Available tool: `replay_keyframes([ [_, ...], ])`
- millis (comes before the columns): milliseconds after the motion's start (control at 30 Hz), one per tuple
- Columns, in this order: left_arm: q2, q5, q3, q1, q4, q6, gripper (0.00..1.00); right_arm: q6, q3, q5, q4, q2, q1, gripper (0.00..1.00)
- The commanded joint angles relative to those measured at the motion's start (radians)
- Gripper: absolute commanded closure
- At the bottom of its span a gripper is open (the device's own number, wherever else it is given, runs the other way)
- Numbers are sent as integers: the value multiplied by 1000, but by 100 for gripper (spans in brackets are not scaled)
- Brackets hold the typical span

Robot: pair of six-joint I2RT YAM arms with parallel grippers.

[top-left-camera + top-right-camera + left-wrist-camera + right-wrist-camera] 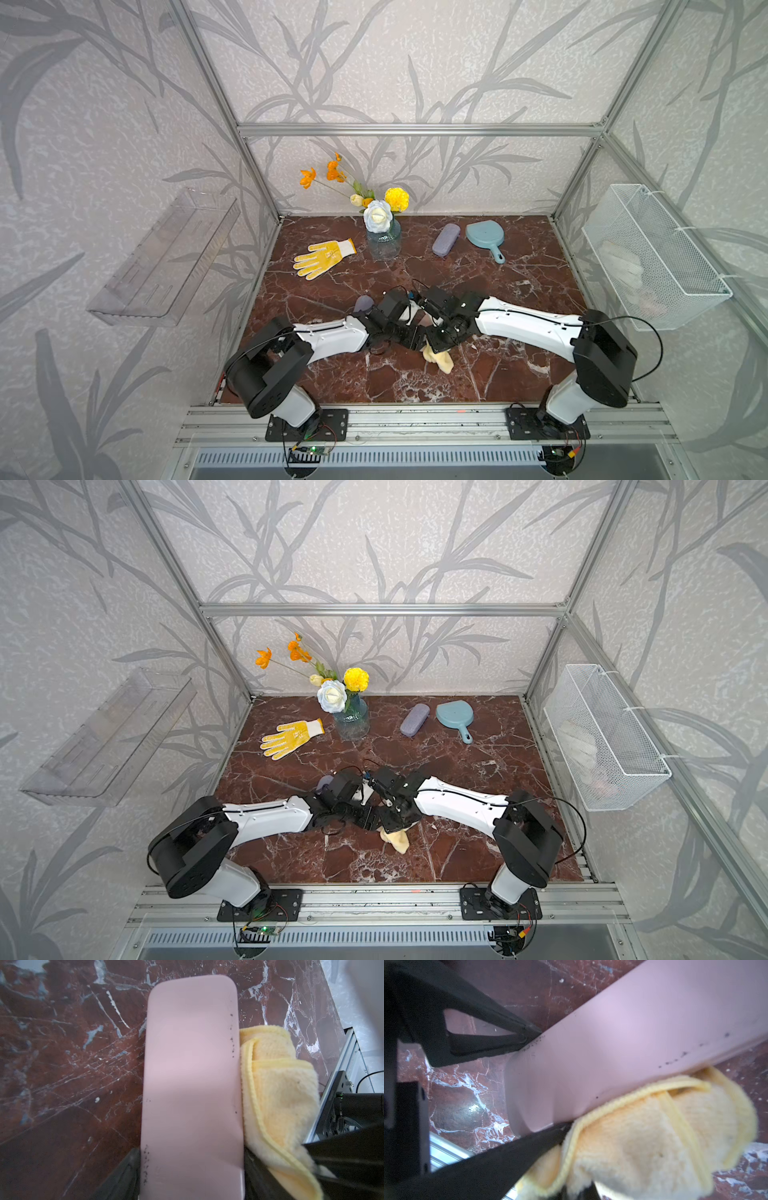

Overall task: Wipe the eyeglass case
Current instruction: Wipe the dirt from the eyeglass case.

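Red-brown marble tabletop [510, 359] in an aluminium-framed cell with leaf-pattern grey walls. Both arms meet near the table's middle, towards the front.

The left gripper [192, 1167] clamps one end of the pale pink smooth oblong eyeglass case [191, 1064], with a black finger [492, 1022] on each long side. The case sticks straight out from the jaws over the marble. Cannot tell if it touches the table. Dark specks run along both its long edges.

The right gripper [581, 1191] is clenched on the yellow fluffy microfibre cloth [654, 1147]. The folded cloth presses against one long side of the pink case. In both top views the case is mostly hidden under the wrists, and a cloth corner [441, 360] [398, 839] hangs out below the right wrist.

At the back, well apart:
- yellow-dotted white work glove [322, 259]
- glass vase of flowers [383, 243]
- lavender hard eyeglass case [446, 240]
- blue plastic handled mirror [485, 236], just beside the lavender case

White wire basket [648, 266] on one side wall, clear plastic shelf [166, 257] on the opposite wall.
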Motion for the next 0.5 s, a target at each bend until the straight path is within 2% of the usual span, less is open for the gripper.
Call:
replay_keyframes([
  [0, -7, 105, -43, -18, -63, -9, 96, -29, 47, 4, 70, 26, -94, 100],
  [100, -10, 120, -52, -18, -55, -10, 96, -74, 72, 17, 83, 74, -202, 100],
  [300, -15, 127, -68, -16, -42, -17, 96, -158, 156, 159, 64, 191, -331, 100],
  [467, -17, 111, -68, -15, -51, -21, 96, -200, 188, 283, 9, 155, -332, 100],
])
